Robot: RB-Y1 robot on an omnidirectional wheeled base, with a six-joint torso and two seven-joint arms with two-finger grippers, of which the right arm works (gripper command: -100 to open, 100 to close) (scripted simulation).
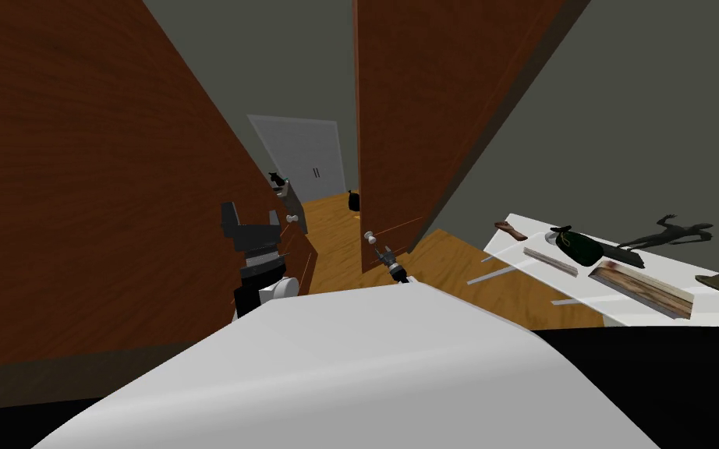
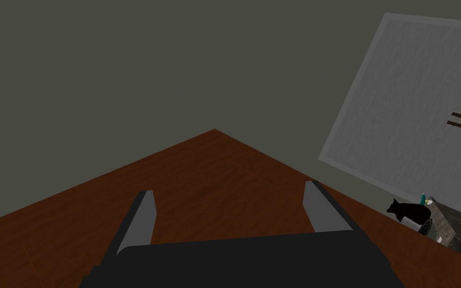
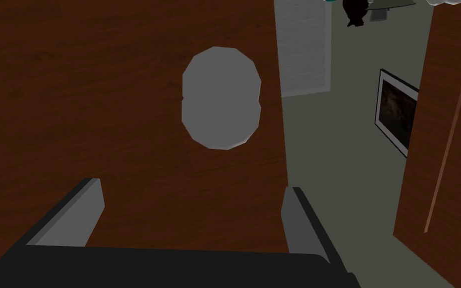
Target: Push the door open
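Brown wood grain covers the door (image 1: 428,117), which stands just ahead of the robot, to its right. Its free edge borders a gap through which a hallway floor (image 1: 334,234) shows, so the door looks to be ajar already. The right gripper (image 3: 193,189) faces the door's flat face close up with its two blades spread wide and nothing between them. A pale grey knob (image 3: 221,97) sits just beyond the fingertips, near the door's free edge. In the head view that gripper (image 1: 386,256) hangs just below the same knob (image 1: 369,235).

The left gripper (image 2: 229,189) also has its fingers parted and empty. It points along another brown panel (image 1: 77,195) on the robot's left.

The door will probably behave as a stiff, fairly heavy slab that turns on its hinges and gives nothing under pressure. Pushing it needs no grasp. The best place to press is likely the flat wood beside the knob, close to the free edge, where leverage is greatest. The knob itself looks smooth and rounded, so thin blades could skid off it. The right-hand blade sits very near the door's edge and might slip past it into the gap.
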